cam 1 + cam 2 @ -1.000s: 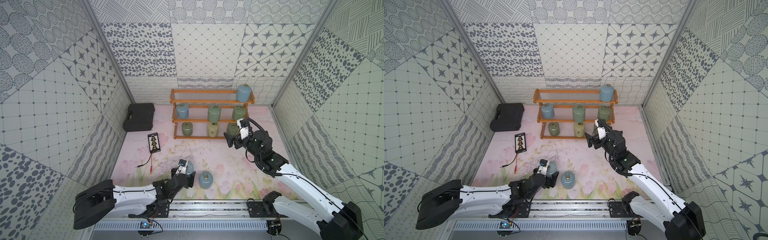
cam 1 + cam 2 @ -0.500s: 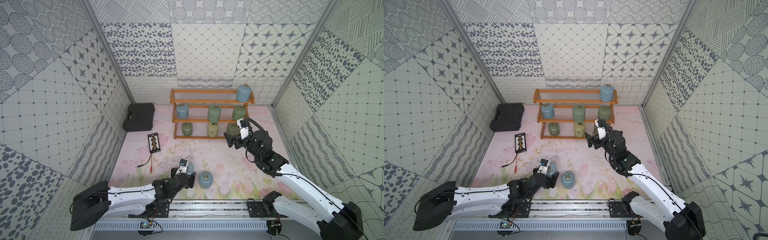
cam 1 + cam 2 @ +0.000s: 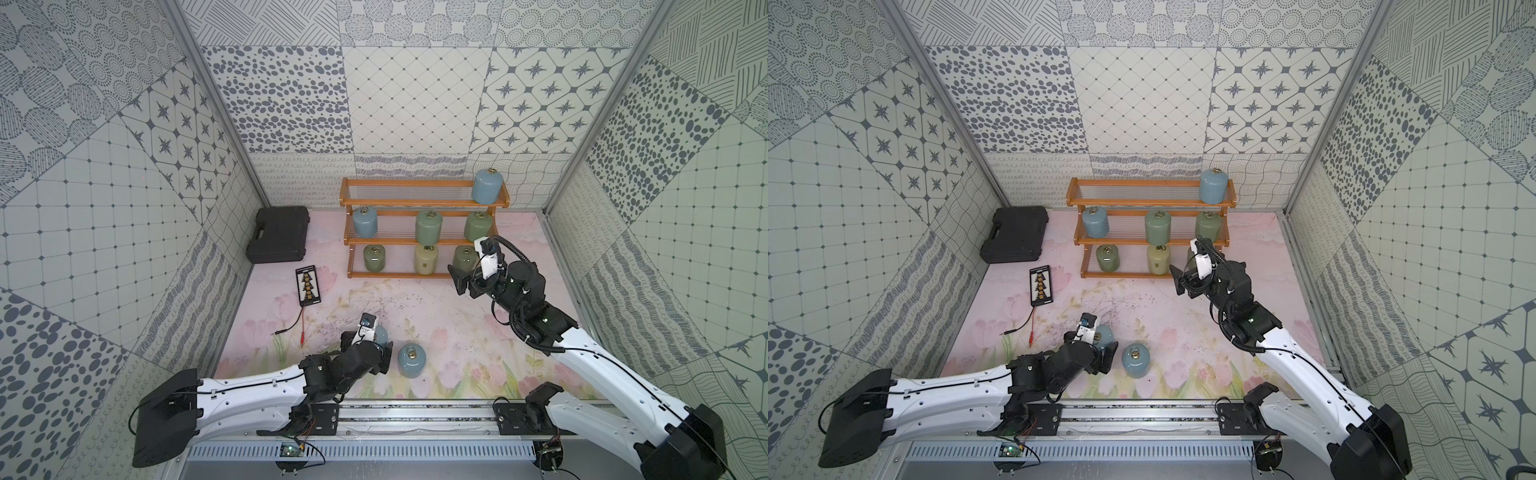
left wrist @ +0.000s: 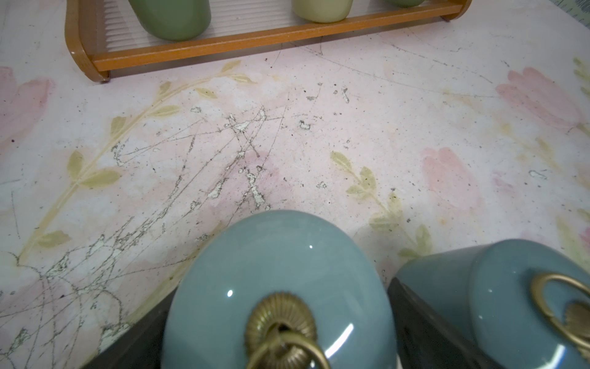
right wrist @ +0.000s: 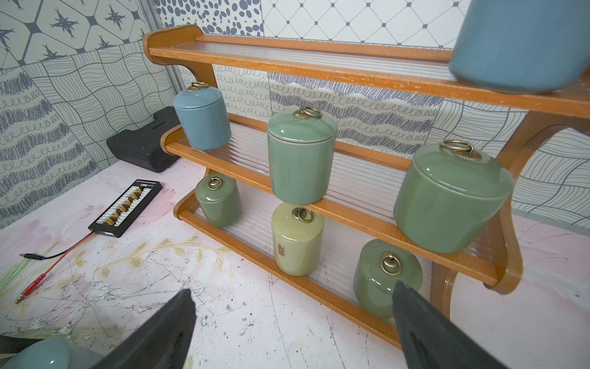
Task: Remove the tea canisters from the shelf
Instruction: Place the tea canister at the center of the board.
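Standing nearest, upright on the worktop [image 3: 436,316]: light blue canister [image 4: 277,271], flanked by the left hand [image 3: 368,348], jaws spread wide and gripping nothing; second light blue canister [image 3: 410,360] just beside it.

Mid-field: right hand [image 5: 292,290], jaws at full spread, empty, raised before the shelf [image 3: 415,203].

Next item, by judgement: sage green canister [image 5: 380,281], right end of lowest tier, upright, axis vertical, just ahead of the right hand and off-centre toward one jaw; right arm far nearer.

Farther: six more canisters on the tiers.

Change over the last second: left jaws wider; right arm and shelf stock unmoved.
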